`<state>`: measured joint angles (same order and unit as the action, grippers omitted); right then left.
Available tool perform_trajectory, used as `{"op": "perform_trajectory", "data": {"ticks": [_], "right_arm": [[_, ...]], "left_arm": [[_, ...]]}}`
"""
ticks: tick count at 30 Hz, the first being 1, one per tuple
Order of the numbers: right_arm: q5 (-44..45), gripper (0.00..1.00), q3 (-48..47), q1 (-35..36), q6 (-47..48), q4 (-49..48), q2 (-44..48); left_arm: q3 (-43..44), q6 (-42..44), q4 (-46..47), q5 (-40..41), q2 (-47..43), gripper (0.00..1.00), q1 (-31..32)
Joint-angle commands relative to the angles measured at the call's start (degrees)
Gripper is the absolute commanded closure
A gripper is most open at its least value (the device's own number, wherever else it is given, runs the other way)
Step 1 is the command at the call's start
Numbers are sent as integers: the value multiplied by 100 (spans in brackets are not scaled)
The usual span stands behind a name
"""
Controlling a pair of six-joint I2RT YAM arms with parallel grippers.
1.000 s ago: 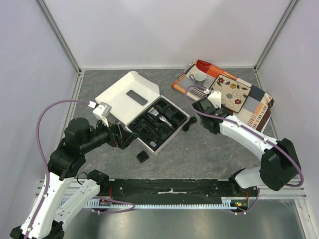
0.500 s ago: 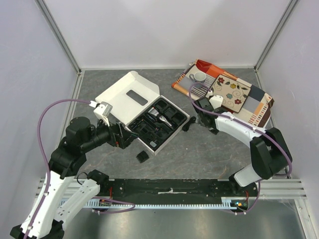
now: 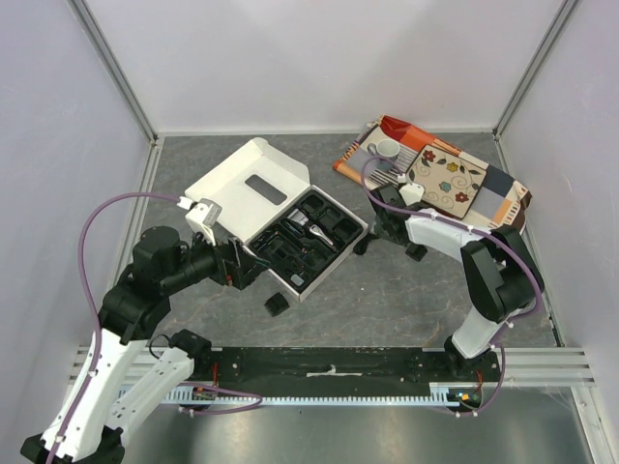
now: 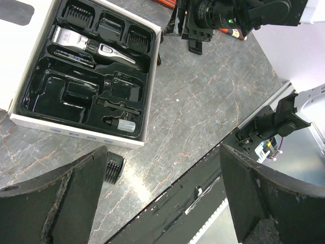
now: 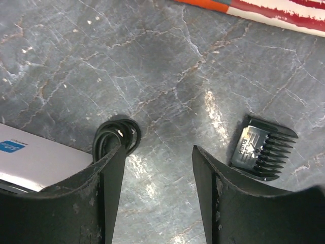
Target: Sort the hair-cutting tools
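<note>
The right arm (image 3: 455, 242) has folded inward, carrying the right gripper (image 5: 155, 162) left over the coiled cable (image 5: 118, 134), which lies on the table (image 3: 406, 300) just right of the box (image 3: 253, 179). Its jaws are moderately spread and empty, one finger almost at the coil. A loose comb (image 5: 264, 147) sits to the right. Collecting the cable seems the step: centre, descend, close. The left gripper (image 4: 162, 152) hangs wide open. The tray (image 4: 56, 84) holds the clipper (image 4: 86, 46), two combs (image 4: 109, 25) and a small bottle (image 4: 122, 123); some pockets are bare.

Embossed lettering on comb attachment (image 5: 264, 148), blue print on white box (image 5: 12, 147), both seemingly illegible.
</note>
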<state>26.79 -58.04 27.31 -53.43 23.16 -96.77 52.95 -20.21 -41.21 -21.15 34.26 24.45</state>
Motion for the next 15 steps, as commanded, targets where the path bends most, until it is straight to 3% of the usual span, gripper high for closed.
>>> {"op": "perform_trajectory", "data": {"ticks": [1, 15], "right_arm": [[-24, 37, -339, -24, -27, -285, -61], [-156, 38, -357, -15, 34, -408, -562]], "left_arm": [[-30, 157, 96, -109, 37, 3, -19], [-206, 78, 245, -153, 116, 3, -19]]}}
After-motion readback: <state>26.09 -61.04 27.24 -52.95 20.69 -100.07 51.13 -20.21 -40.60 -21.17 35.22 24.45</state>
